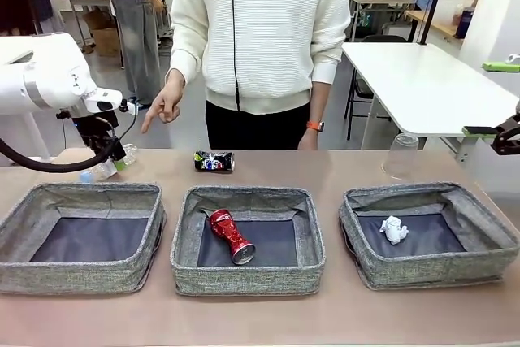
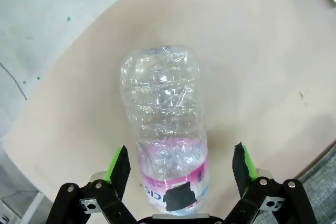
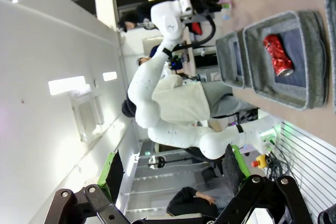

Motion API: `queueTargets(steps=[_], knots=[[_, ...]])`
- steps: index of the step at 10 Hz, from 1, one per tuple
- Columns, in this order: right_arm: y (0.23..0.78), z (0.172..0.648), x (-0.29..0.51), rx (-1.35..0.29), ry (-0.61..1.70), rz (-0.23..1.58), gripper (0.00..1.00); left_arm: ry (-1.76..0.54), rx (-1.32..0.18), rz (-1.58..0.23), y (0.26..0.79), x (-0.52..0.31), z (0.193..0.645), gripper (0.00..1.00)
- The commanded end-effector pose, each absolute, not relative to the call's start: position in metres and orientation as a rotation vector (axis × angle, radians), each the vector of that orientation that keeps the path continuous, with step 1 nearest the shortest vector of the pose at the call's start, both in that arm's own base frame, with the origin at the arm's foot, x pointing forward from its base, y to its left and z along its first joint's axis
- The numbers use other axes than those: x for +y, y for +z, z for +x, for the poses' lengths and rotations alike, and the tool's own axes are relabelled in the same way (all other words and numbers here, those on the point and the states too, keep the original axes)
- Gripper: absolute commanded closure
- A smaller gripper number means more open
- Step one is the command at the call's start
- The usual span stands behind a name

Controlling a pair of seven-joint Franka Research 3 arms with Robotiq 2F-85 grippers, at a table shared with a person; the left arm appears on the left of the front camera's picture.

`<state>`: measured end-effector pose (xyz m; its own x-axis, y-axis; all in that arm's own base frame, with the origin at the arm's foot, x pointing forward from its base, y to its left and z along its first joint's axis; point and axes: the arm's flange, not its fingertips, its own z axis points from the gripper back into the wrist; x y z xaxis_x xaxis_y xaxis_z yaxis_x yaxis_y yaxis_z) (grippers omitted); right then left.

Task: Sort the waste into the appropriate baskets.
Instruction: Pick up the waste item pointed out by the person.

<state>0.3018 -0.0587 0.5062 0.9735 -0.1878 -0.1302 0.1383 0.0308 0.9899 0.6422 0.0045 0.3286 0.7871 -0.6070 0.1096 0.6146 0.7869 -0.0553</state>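
**Left gripper straddling the bottle, no squeeze yet**

Using the middle basket (image 1: 244, 278) as my anchor for everything here.

Inside it, the red can (image 1: 231, 236) lies diagonally on the dark floor, dented in the middle. Just past its far wall, the dark can with colourful print (image 1: 214, 161) lies on its side on the table (image 1: 260, 314).

The left basket (image 1: 73, 275) sits right beside it on the left. The right basket (image 1: 431, 272) is beside it on the right, with the paper wad (image 1: 393, 229) on its floor. The clear cup (image 1: 401, 156) stands on the table beyond and to the right of the middle basket.

Now the action: the clear plastic bottle (image 2: 163, 103) lies crumpled on the table, beyond and well left of the middle basket. The left gripper (image 2: 181, 163) is down over the label end, one finger on each side. There's a visible gap on both sides, so it's spread apart and not touching.

The person's hand (image 1: 166, 103) points downward, beyond and left of the middle basket.

The right gripper (image 3: 173, 169) is way off to the right of the middle basket, fingers spread wide with nothing between them.
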Motion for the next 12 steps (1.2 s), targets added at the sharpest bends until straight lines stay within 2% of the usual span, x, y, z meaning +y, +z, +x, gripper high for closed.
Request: queueTargets(steps=[1,2,3,4,5,12], knots=[[0.512,0.302,-0.058,-0.031,-0.266,1.544,0.0,-0.645,-0.09,-0.073,0.329,0.005,0.646,0.6],[0.512,0.302,-0.058,-0.031,-0.266,1.544,0.0,-0.64,-0.092,-0.064,0.329,0.005,0.645,0.6],[0.512,0.302,-0.058,-0.031,-0.266,1.544,0.0,-0.64,-0.094,-0.06,0.329,0.006,0.645,1.0],[0.512,0.302,-0.058,-0.031,-0.266,1.544,0.0,-0.637,-0.095,-0.06,0.329,0.005,0.644,0.66],[0.512,0.302,-0.058,-0.031,-0.266,1.544,0.0,-0.636,-0.097,-0.064,0.329,0.004,0.643,1.0],[0.512,0.302,-0.058,-0.031,-0.266,1.544,0.0,-0.604,-0.083,-0.07,0.333,0.0,0.633,1.0]])
